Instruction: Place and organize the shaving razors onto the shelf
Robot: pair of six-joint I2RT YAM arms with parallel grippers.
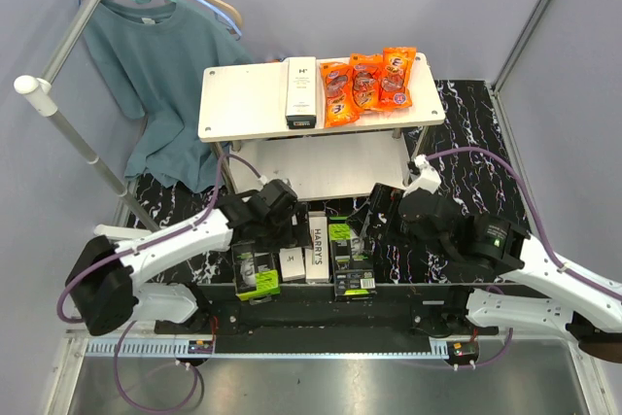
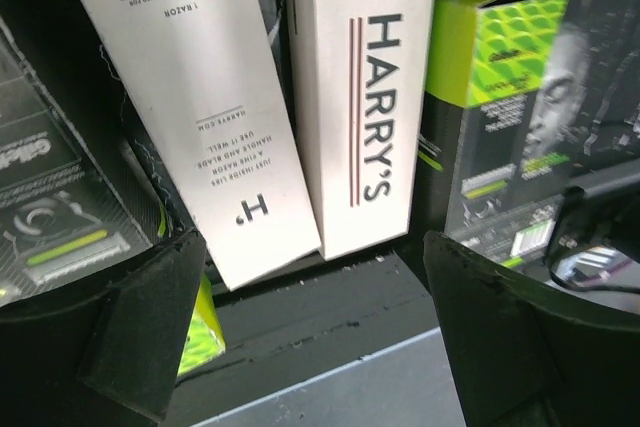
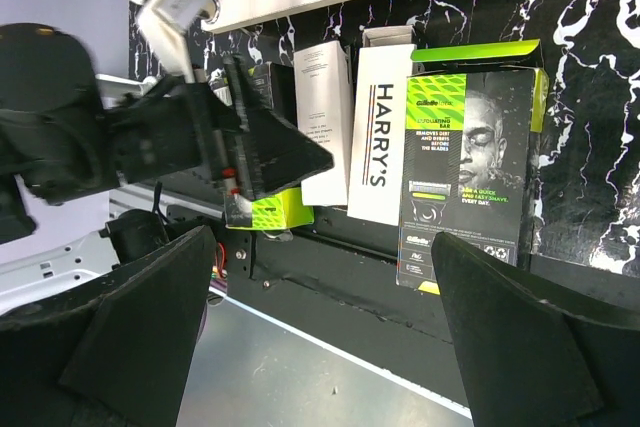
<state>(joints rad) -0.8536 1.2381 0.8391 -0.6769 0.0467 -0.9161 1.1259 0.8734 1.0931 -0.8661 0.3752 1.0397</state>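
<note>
Presently, the left gripper and right gripper both stood wide open, holding nothing. One razor box lay atop the shelf. Four boxes lay at the near edge of the worktop.

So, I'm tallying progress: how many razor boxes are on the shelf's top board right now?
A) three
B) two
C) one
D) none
C: a single white razor box lies on the top board of the shelf, just left of the orange snack packets. No other razor box is on that board.
</note>
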